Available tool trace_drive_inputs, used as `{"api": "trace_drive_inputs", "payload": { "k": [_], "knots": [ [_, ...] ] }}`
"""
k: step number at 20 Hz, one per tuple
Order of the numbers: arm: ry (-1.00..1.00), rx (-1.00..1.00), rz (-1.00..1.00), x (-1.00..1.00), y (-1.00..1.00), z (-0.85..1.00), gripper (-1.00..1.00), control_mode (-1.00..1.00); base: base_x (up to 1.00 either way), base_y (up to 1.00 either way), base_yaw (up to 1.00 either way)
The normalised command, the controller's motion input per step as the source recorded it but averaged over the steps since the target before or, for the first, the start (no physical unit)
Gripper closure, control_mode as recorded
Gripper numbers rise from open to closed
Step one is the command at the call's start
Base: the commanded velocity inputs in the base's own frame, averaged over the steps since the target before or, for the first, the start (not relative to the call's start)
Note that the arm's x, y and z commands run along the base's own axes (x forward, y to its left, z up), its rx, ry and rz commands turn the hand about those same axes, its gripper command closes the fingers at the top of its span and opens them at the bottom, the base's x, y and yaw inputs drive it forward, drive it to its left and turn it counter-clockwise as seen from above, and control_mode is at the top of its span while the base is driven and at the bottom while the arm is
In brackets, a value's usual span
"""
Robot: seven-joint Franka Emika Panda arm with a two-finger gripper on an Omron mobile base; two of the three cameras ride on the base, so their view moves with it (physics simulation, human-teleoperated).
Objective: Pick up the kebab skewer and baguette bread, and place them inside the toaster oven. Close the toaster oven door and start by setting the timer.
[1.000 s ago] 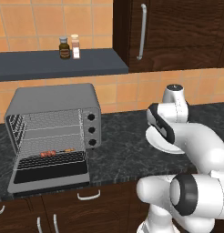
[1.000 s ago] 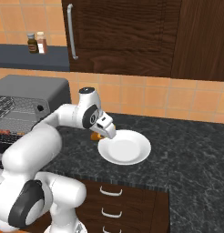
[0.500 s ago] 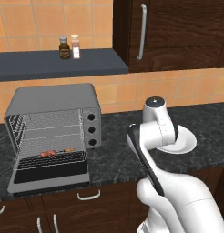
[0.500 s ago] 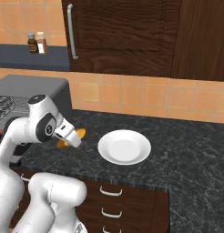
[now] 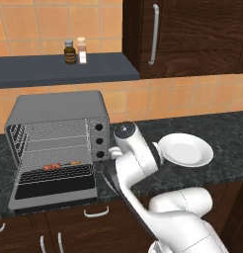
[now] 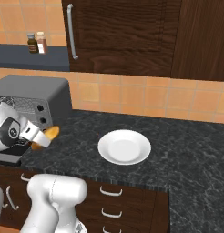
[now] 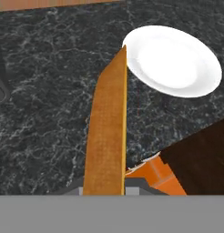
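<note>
The gripper [image 6: 44, 136] is clamped nearly shut on the baguette [image 7: 107, 132], held in the air over the dark counter [image 6: 186, 150]. In the right base view the loaf's golden tip pokes out of the hand just right of the oven [image 6: 36, 98], at about the height of its knobs. In the hand view the baguette runs as a long golden bar up from the fingers, its far end reaching toward the edge of the white plate [image 7: 177, 61]; the fingertips themselves are hidden under the loaf.

The oven [image 5: 57, 111] stands on the counter left of the arm, its door [image 5: 54, 190] dropped open and lying flat in front of it. 3 round black knobs [image 5: 99, 141] sit in a column on its right panel. The skewer [image 5: 61, 165] lies on the lower wire rack inside, toward the front, with reddish chunks along it. The upper rack is bare.

The plate [image 5: 185, 149] rests on the counter well to the right of the oven, with nothing on it; in the left base view the arm's white body stands between plate and oven.

Above and behind the oven, on a dark shelf [image 5: 59, 69], 2 small bottles [image 5: 75, 51] stand side by side, the dark one on the left and the paler one on the right. Right of the shelf is a dark wood cabinet [image 5: 192, 34] with a vertical bar handle.
</note>
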Motion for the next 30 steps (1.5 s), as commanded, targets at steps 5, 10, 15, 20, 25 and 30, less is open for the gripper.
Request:
{"api": "trace_drive_inputs", "payload": {
  "k": [5, 10, 15, 20, 25, 30],
  "knots": [
    [0.09, -0.02, 0.0, 0.16, 1.0, 0.34, 1.0, -1.0, 0.0, 0.0, 0.0],
    [0.16, 0.04, 0.0, 0.18, 1.0, 0.21, 1.0, -1.0, 0.0, 0.0, 0.0],
    [0.0, 0.03, -0.05, 0.32, 1.0, -0.12, 1.0, -1.0, 0.0, 0.0, 0.0],
    [0.03, 0.01, -0.11, 0.19, 1.0, -0.29, 1.0, -1.0, 0.0, 0.0, 0.0],
    [0.0, 0.01, -0.19, 0.16, 0.92, -0.34, 1.0, -1.0, 0.0, 0.0, 0.0],
    [0.02, 0.07, -0.1, 0.27, 0.19, -0.23, 1.0, -1.0, 0.0, 0.0, 0.0]
  ]
}}
